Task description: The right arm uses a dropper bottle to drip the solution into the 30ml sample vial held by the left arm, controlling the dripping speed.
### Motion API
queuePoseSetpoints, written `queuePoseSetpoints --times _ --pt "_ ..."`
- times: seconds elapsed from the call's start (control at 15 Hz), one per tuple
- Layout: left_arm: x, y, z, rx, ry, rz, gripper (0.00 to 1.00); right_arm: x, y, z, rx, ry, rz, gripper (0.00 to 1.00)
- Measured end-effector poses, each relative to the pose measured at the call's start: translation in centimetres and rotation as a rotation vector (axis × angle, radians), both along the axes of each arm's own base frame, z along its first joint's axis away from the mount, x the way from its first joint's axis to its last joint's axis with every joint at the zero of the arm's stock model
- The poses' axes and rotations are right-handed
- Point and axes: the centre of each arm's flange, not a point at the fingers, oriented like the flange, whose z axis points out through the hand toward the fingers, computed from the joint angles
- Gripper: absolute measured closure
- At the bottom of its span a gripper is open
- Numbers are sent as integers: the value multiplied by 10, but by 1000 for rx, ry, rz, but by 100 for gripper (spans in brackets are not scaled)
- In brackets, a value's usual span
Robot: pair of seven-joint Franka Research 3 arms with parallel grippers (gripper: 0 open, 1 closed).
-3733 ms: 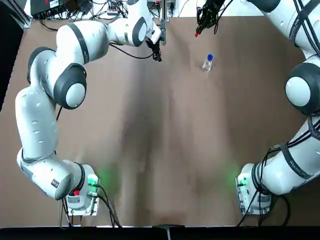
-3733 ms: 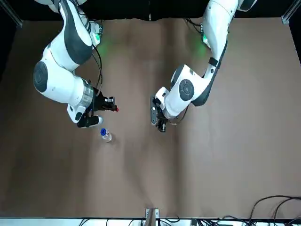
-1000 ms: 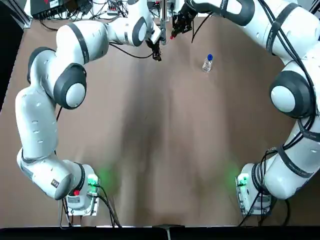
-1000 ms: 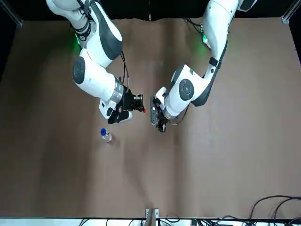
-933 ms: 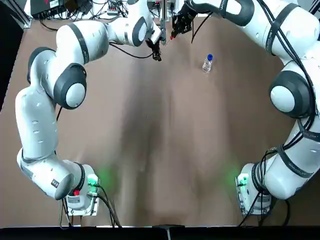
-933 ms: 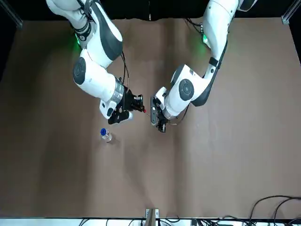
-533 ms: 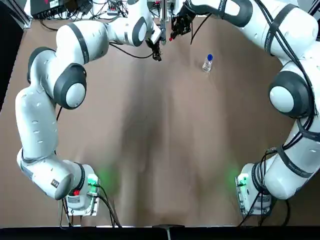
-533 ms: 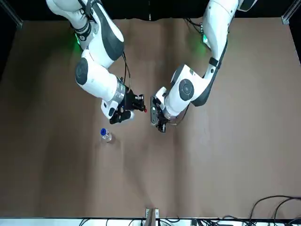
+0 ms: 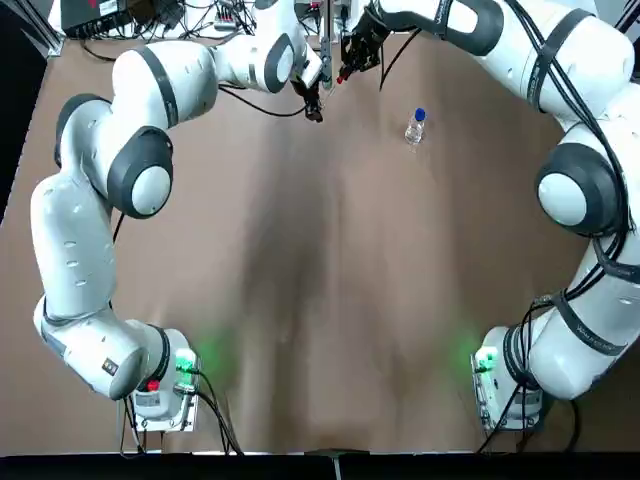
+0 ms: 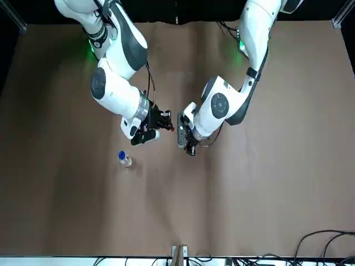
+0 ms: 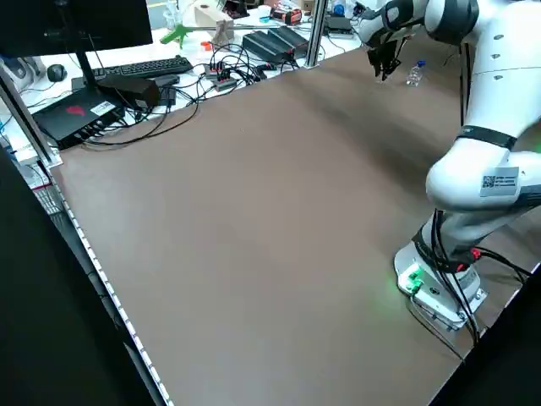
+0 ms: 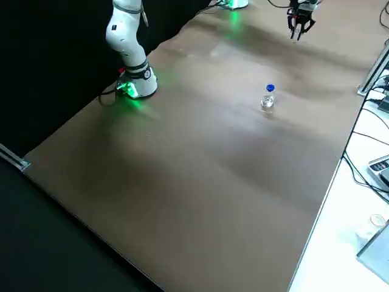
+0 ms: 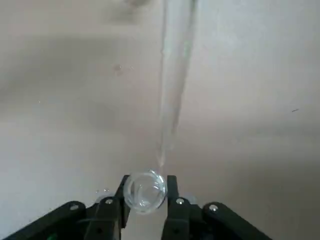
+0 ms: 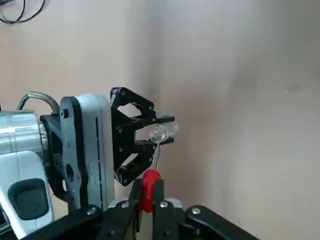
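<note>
The red-tipped dropper (image 14: 151,190), clamped by the right gripper (image 14: 146,197), should be squeezed gently over the vial (image 13: 145,191) pinched in the left gripper (image 13: 148,192).

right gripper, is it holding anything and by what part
The right gripper holds the dropper top by its red rubber bulb, jaws on either side of it; the glass tube sticks out beyond.

Right gripper (image 14: 148,197) nearer the vial (image 14: 159,133).
</note>
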Motion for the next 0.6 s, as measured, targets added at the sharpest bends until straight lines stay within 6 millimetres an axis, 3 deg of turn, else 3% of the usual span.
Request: queuePoseSetpoints --times 0.6 --pt "0 0 0 0 0 1 69 -2 6 -5 -1 0 6 88"
